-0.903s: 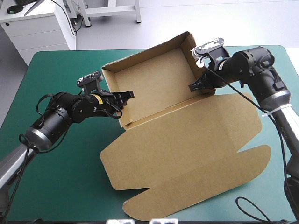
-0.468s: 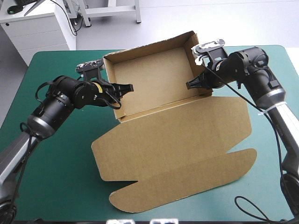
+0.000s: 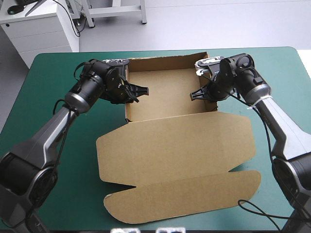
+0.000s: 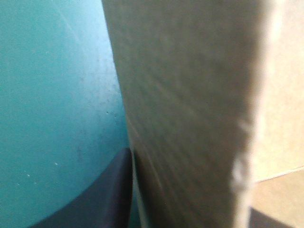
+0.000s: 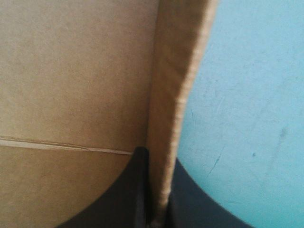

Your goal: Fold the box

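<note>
High view: brown box (image 3: pixel 165 92), open tray near far edge of table (image 3: pixel 53 165), lid (image 3: pixel 175 145) flat nearward. Left gripper (image 3: pixel 140 91) pinching left wall, right gripper (image 3: pixel 196 93) right wall. Advised: hold both walls upright, grips level.

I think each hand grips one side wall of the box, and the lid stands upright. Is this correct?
Not fully. The lid does not stand upright: the high view shows it lying flat on the table. The left hand and the right hand do each grip one side wall of the box.
</note>
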`<state>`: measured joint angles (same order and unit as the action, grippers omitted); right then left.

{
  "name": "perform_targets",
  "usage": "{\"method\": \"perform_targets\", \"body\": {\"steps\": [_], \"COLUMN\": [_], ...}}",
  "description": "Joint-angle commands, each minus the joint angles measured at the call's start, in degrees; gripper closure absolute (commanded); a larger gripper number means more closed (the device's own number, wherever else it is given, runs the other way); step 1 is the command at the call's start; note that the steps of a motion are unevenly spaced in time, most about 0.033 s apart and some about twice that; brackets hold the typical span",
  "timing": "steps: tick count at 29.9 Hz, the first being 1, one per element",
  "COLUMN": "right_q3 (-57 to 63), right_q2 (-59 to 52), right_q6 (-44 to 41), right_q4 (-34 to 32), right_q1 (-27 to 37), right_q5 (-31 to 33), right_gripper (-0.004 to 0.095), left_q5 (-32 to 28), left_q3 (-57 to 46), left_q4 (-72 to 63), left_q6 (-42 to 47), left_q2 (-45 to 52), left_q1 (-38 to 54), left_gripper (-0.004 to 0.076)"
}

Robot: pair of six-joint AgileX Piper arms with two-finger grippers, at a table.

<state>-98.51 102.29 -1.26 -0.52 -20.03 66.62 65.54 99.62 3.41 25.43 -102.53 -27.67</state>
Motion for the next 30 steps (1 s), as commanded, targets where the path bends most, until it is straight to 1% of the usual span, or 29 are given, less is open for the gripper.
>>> {"method": "perform_targets", "body": {"steps": [1, 5, 10, 12, 18, 24, 25, 28, 30], "right_q3": [-1.70, -1.70, -1.70, -1.70, -1.70, -1.70, -1.70, -1.70, -1.70], "right_q2": [-0.84, 0.64, 2.36, 3.13, 3.78, 3.78, 3.78, 3.78, 3.78], "right_q6": [1.26, 1.26, 1.26, 1.26, 0.68, 0.26, 0.26, 0.04, 0.04], "right_q4": [-1.07, -0.59, 0.52, 1.01, 1.01, 1.01, 1.01, 1.01, 1.14], "right_q1": [0.12, 0.12, 0.12, 0.12, 0.12, 0.12, 0.12, 0.12, 0.12], "right_q5": [-0.42, -0.79, -0.76, -0.76, -0.76, -0.56, -0.56, -0.38, 0.33], "right_gripper": [0.0922, 0.0922, 0.0922, 0.0922, 0.0922, 0.0921, 0.0921, 0.0903, 0.0862], "left_q5": [1.74, 3.25, 4.03, 4.01, 6.49, 6.75, 6.75, 7.21, 7.61], "left_q3": [3.10, 3.10, 3.10, 3.10, 3.10, 3.10, 3.10, 3.10, 3.10], "left_q4": [1.27, 1.47, 1.47, 1.73, 2.12, 3.46, 3.46, 3.31, 3.42], "left_q6": [-2.82, -6.05, -6.20, -6.20, -6.29, -6.29, -6.29, -7.45, -7.79], "left_q2": [-1.94, -6.30, -9.40, -9.77, -9.77, -9.77, -9.77, -9.77, -9.77], "left_q1": [-0.47, -0.47, -0.47, -0.47, -0.47, -0.47, -0.47, -0.47, -0.47], "left_gripper": [0.0731, 0.0731, 0.0731, 0.0731, 0.0731, 0.0728, 0.0722, 0.0666, 0.0593]}}
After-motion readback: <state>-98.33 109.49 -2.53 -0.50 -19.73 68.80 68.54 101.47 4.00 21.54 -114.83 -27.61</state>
